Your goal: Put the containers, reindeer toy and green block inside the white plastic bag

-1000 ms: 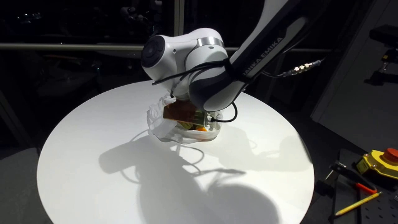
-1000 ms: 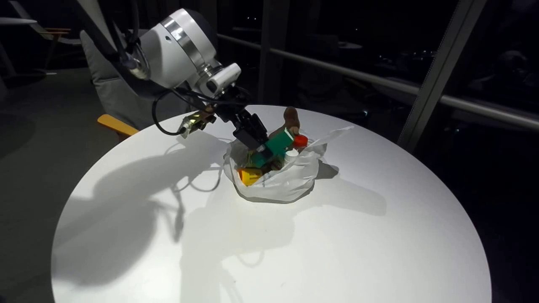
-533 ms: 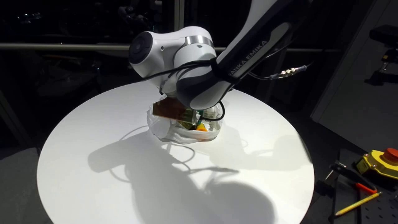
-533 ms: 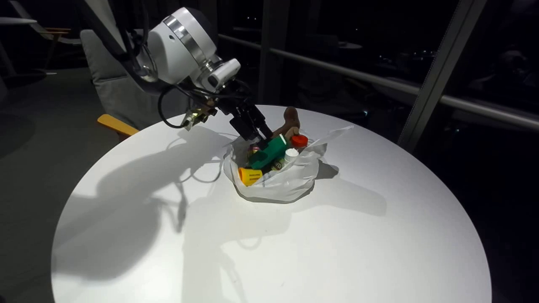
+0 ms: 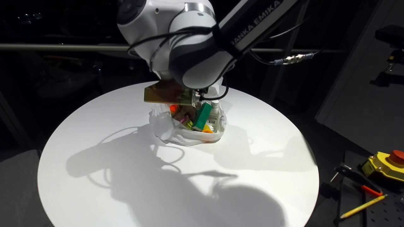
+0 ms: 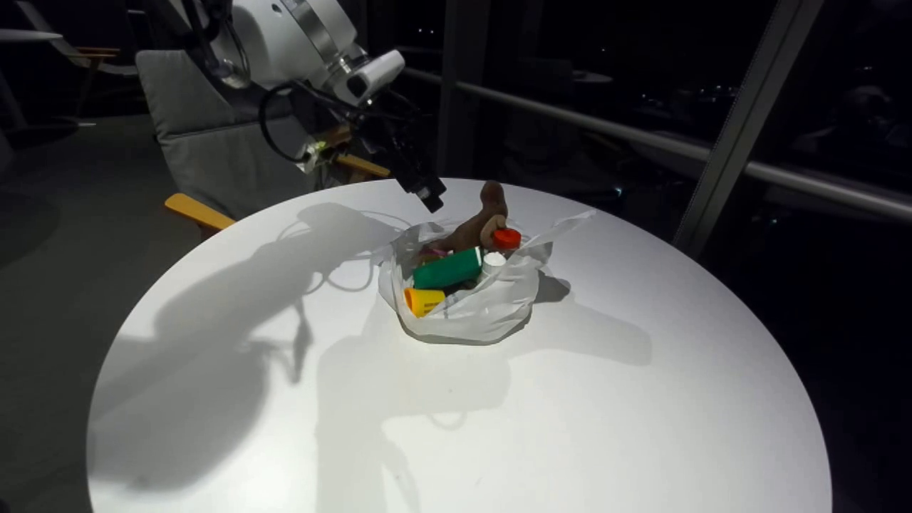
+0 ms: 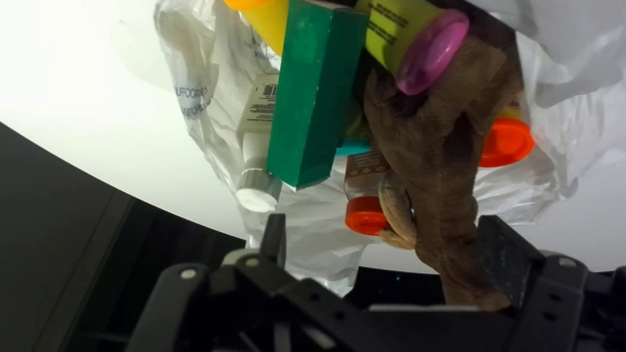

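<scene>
Wrist view: fingers (image 7: 274,237) spread wide, holding nothing.
Reindeer toy (image 7: 440,166): one end juts out of the white plastic bag (image 6: 484,317); best rise straight, clear of it, before swinging away.
Green block (image 7: 315,93): inside, beside the white-capped bottle (image 7: 257,146); leave undisturbed.

Gripper (image 7: 382,234) – jaws now spread wide – has risen off the green block (image 6: 447,269), which lies flatter

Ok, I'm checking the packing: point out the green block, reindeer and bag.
Green block (image 7: 307,93): wrist view, on its long face.
Reindeer (image 7: 433,156): wrist view, on brown fur.
Bag (image 6: 481,322): in an exterior view, near wall.
</scene>
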